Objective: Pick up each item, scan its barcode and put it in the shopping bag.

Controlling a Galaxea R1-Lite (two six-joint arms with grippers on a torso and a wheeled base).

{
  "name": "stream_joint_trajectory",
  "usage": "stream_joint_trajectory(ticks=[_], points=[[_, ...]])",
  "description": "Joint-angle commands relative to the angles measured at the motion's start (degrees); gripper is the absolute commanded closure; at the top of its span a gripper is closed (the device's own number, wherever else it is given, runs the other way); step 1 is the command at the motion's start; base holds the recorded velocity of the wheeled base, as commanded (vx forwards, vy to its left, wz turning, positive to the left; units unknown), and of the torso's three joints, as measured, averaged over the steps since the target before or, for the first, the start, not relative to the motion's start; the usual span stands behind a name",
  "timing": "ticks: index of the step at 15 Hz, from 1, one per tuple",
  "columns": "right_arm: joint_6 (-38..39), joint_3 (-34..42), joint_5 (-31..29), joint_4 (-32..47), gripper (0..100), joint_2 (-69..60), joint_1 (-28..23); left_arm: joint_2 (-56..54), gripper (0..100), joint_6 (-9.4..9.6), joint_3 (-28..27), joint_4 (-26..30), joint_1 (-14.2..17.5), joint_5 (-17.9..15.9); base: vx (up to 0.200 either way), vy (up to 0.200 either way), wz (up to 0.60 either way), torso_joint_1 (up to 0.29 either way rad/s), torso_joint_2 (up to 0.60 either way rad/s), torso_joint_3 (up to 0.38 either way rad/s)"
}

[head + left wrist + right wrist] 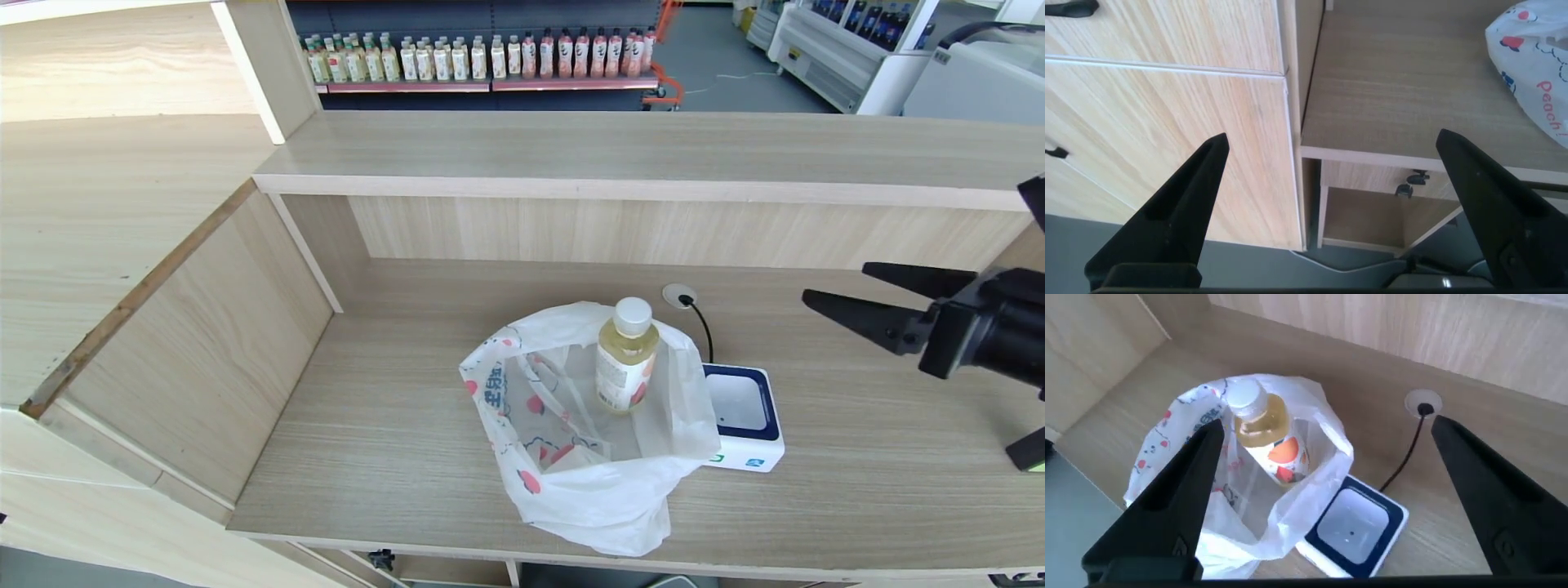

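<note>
Counter [857, 457]: bottle [625, 356] in bag [588, 490], right claw [834, 282] apart

The shopping bag [571, 465] lies near the middle of the counter [857, 506]. Inside the bag, toward its far right side, a bottle [626, 359] stands upright. The scanner [747, 425] sits just right of the bag, touching the bag's side. A cable port [678, 294] lies just behind the bag, and a cable [704, 331] runs from it to the scanner. The right gripper [834, 282] hangs above the counter, well right of the bag. A raised ledge [653, 147] runs behind the bag.
</note>
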Motion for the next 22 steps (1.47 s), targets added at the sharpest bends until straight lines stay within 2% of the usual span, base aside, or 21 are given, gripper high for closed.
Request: stream_joint_trajectory(ticks=[1, 5, 6, 10, 12, 15, 20, 22], points=[[-0.01, 3.64, 0.17, 5.86, 0, -11.45, -7.34, -0.02, 0, -0.01, 0.0, -0.01, -0.01, 0.01, 0.0, 0.0, 0.0, 0.0, 0.0, 0.0], [-0.37, 4.08, 0.08, 9.9, 0, -13.82, -8.31, -0.02, 0, -0.01, 0.0, -0.01, -0.01, 0.01, 0.0, 0.0, 0.0, 0.0, 0.0, 0.0], [-0.45, 4.34, -0.1, 9.99, 0, -13.82, -8.57, -0.02, 0, -0.01, 0.0, -0.01, -0.01, 0.01, 0.0, -0.2, 0.0, 0.012, 0.0, 0.007], [-5.64, 6.45, 0.08, 14.2, 0, -13.38, -16.22, -0.02, 0, 0.08, 0.0, -0.01, -0.01, 0.01, 0.0, -0.2, 0.0, 0.002, 0.0, 0.002], [-6.34, 6.8, -0.18, 17.19, 0, -13.91, -17.01, -0.02, 0, 0.08, 0.0, -0.01, -0.01, 0.01, 0.0, -0.2, 0.0, 0.002, 0.0, 0.0], [-9.24, 6.72, -0.18, 17.54, 0, -13.2, -17.18, -0.02, 0, 0.08, 0.0, -0.01, -0.01, 0.01, 0.0, -0.2, 0.0, 0.001, 0.0, 0.004], [-22.95, 6.19, -0.45, 24.31, 0, -10.39, -25.36, -0.02, 0, 0.08, 0.0, -0.01, -0.01, 0.01, 0.0, -0.2, 0.0, 0.002, 0.0, 0.003], [-25.41, 6.19, -0.36, 24.4, 0, -9.6, -26.06, -0.02, 0, 0.08, 0.0, -0.01, -0.01, 0.01, 0.0, -0.2, 0.0, 0.002, 0.0, -0.002]])
